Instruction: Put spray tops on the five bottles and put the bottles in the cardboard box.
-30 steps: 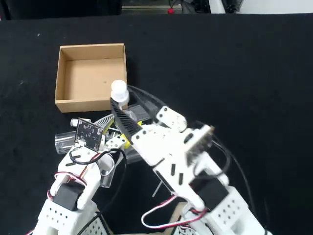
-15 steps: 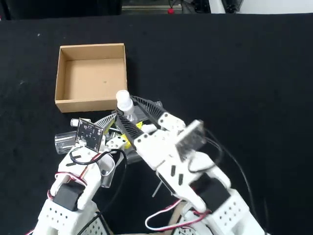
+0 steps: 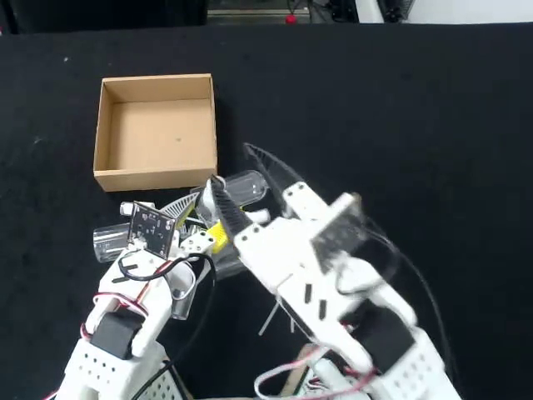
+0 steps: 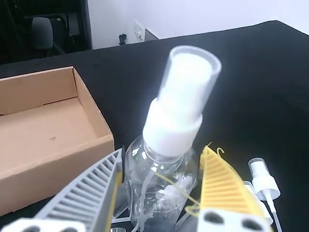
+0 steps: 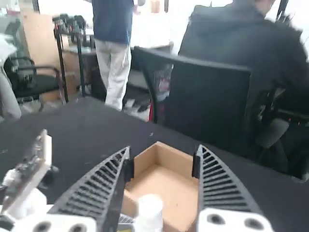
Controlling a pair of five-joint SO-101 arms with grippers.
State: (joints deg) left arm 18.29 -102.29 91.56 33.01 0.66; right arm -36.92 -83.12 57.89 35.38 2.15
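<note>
A clear bottle (image 4: 159, 193) with a white spray top (image 4: 181, 111) under a clear cap stands between the grey and yellow fingers of my left gripper (image 4: 161, 154), which is shut on it. In the high view this bottle (image 3: 241, 187) sits just in front of the cardboard box (image 3: 154, 129), leaning to the right. My right gripper (image 3: 231, 167) is open, its black fingers spread around and above the spray top (image 5: 148, 210) without touching it. The box (image 5: 164, 186) lies open beyond.
Another clear bottle (image 3: 112, 237) lies left of my left arm, and one more (image 3: 179, 296) lies beside it. A loose spray top (image 4: 263, 181) rests on the black cloth by the yellow finger. The table's right half is bare.
My right gripper has let go of the spray top, opened and drawn back to the right. The bottle's top has swung right and lower in the high view. The left arm has kept still.
</note>
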